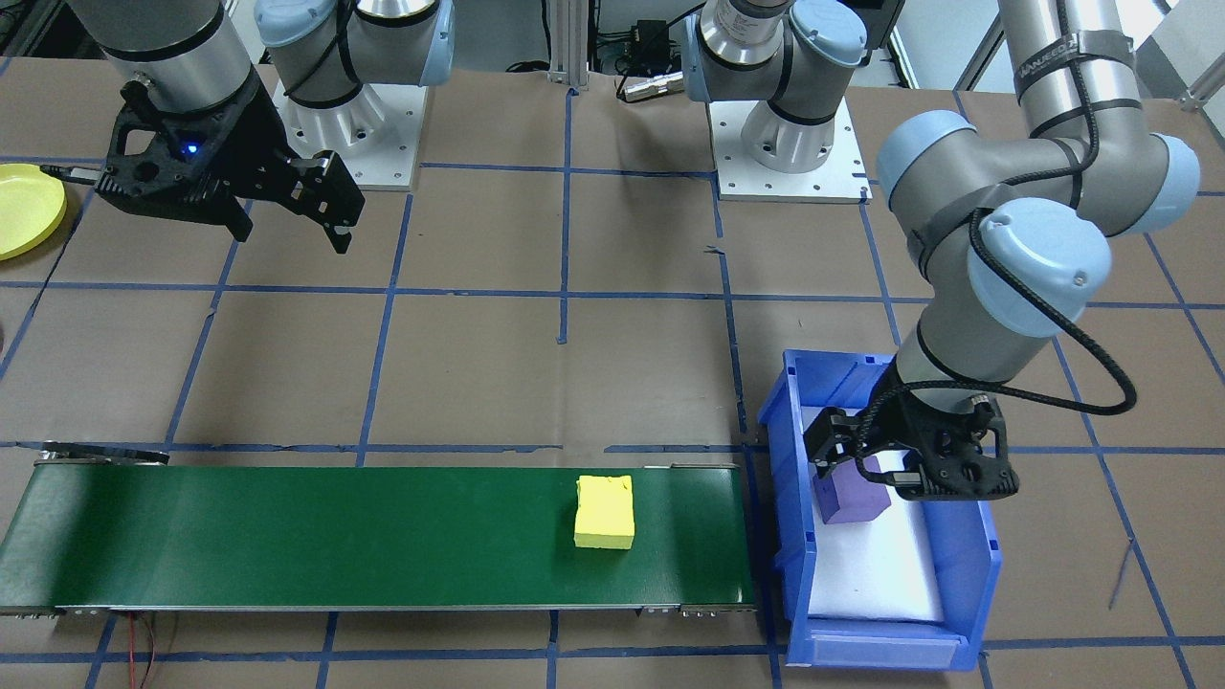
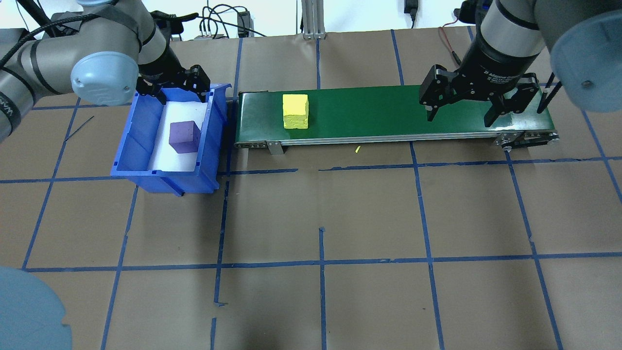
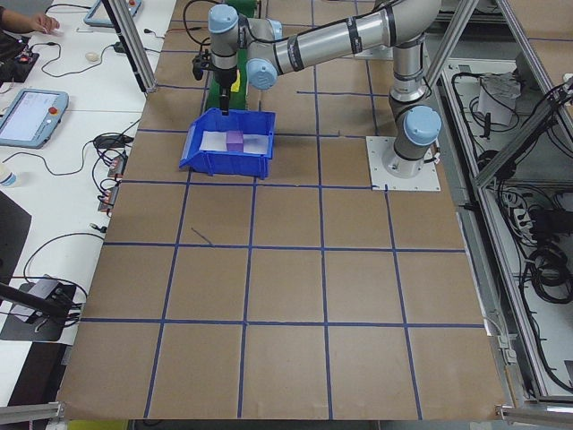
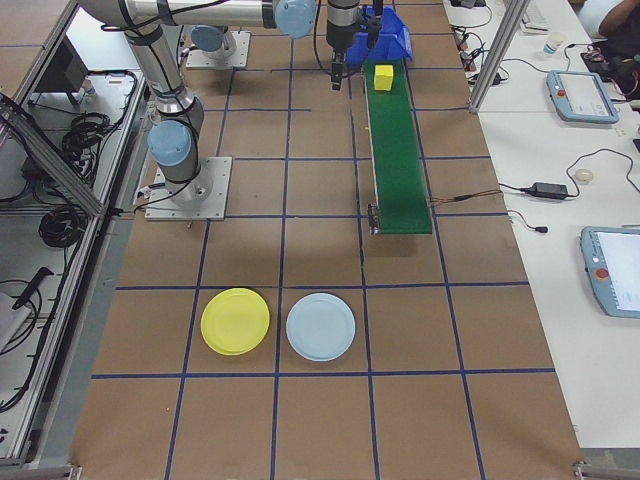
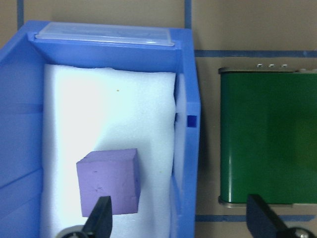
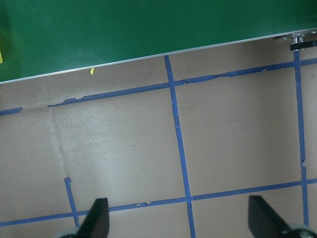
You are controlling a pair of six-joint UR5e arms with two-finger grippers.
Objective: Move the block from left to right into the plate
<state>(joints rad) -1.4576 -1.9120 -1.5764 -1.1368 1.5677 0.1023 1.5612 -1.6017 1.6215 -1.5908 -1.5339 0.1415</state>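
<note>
A robotics lab; taped-grid table (image 2: 369, 218), conveyor (image 2: 388, 112), teach pendants (image 4: 578, 95)

On the worktop (image 2: 340, 218) we find the conveyor belt (image 2: 388, 114) along the far side, with the bin (image 2: 141, 141) just beside its left end. One block (image 2: 295, 111) sits on the belt near that left end; a second block (image 2: 184, 136) lies in the bin on a foam sheet (image 2: 167, 155). The left claw (image 5: 178, 220) hangs over the bin's far part, the right claw (image 2: 461, 109) above the belt's right end. Two plates (image 4: 235, 321) lie side by side, well apart from the belt, off to the right.
</note>
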